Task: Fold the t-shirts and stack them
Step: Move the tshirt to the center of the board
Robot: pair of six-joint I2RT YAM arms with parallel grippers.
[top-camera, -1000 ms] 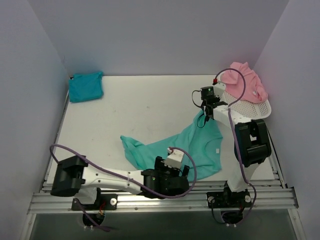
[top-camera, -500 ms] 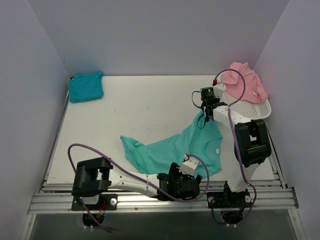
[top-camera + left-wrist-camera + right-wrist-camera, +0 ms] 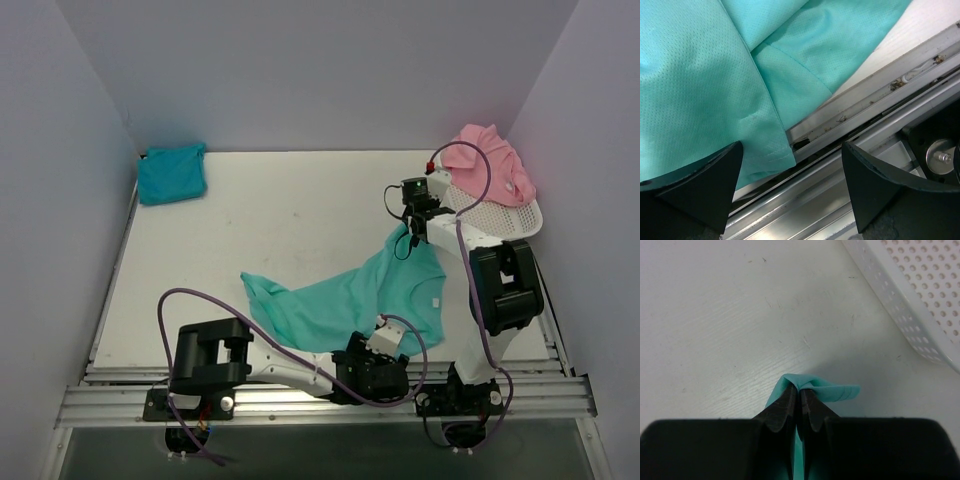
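Note:
The sea-green t-shirt (image 3: 340, 300) lies spread near the table's front edge. My right gripper (image 3: 412, 232) is shut on its far corner, and a small fold of green cloth (image 3: 840, 391) sticks out past the closed tips (image 3: 800, 396). At the shirt's near right corner my left gripper (image 3: 385, 360) stands open. Its fingers (image 3: 695, 185) straddle the hem corner (image 3: 775, 150) where it overhangs the metal rail. The darker turquoise-blue t-shirt (image 3: 172, 172) sits folded at the far left. The pink t-shirt (image 3: 488, 162) lies heaped in the basket.
The white mesh basket (image 3: 505, 217) stands at the far right, its wall (image 3: 910, 305) close to my right gripper. Aluminium rails (image 3: 850, 130) run along the table's near edge under my left gripper. Grey walls close in the left, back and right sides.
My left arm has swept to the right along the near edge, reaching the green shirt's near right corner. The right gripper has held its pinch in place.

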